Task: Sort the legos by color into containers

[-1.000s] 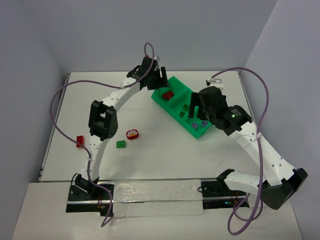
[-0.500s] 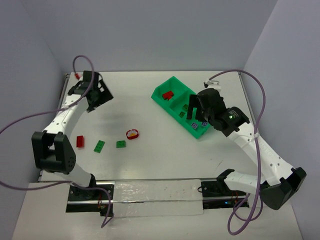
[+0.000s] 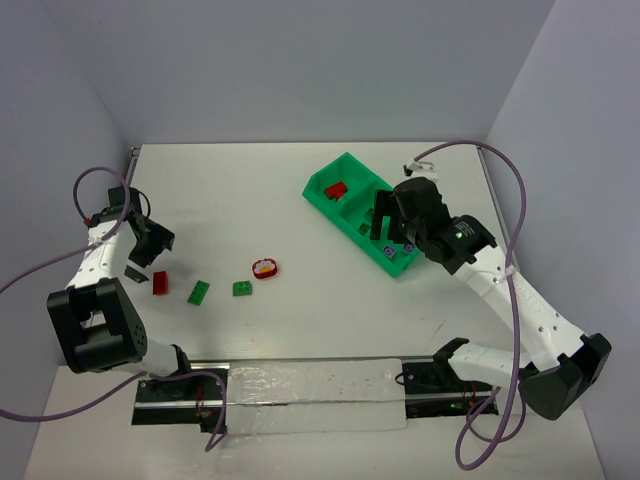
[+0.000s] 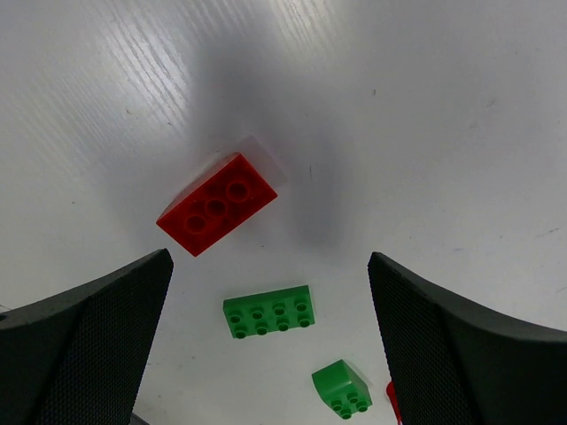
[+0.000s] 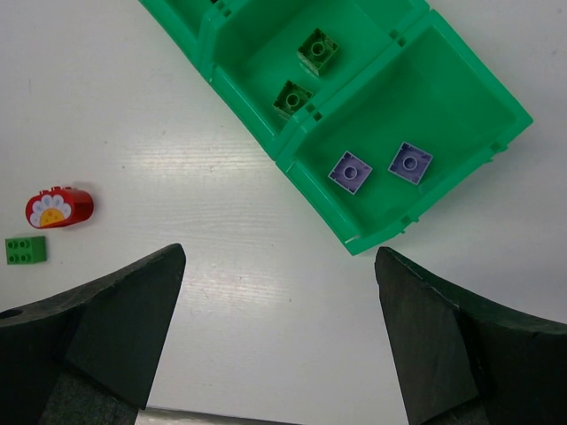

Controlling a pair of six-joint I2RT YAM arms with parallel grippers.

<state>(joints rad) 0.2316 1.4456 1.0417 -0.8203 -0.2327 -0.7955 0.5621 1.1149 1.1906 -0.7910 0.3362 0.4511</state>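
- Left fingers (image 4: 89, 345) are held wide apart with nothing between them, poised above the white bench (image 3: 330, 310) near its left edge.
- A red rectangular plastic brick (image 4: 217, 204) is seen lying on the bench just ahead of the gap between those fingers. It is set at an angle, and three round hollows show on its upper face.
- A flat green eight-stud plastic brick (image 4: 268, 316) is found just beside the red one, not touching it. A smaller green four-stud plastic brick (image 4: 341, 388) lies a little farther along.
- A rounded red plastic piece with a pale flower centre (image 5: 58, 208) is placed near the small green brick, apart from it.
- Right fingers (image 5: 97, 328) are likewise spread wide and nothing is gripped by them. In the top view they are seen over the near end of the bright green three-compartment plastic tray (image 5: 354, 243).
- Two light purple square plastic bricks (image 5: 351, 170) are contained in the tray's near end compartment, side by side but apart.
- Two dark green square plastic bricks (image 5: 317, 49) are held in the middle compartment, one of them close to the wall shared with the purple compartment.
- A small red plastic brick (image 3: 336, 188) is seen in the far end compartment.
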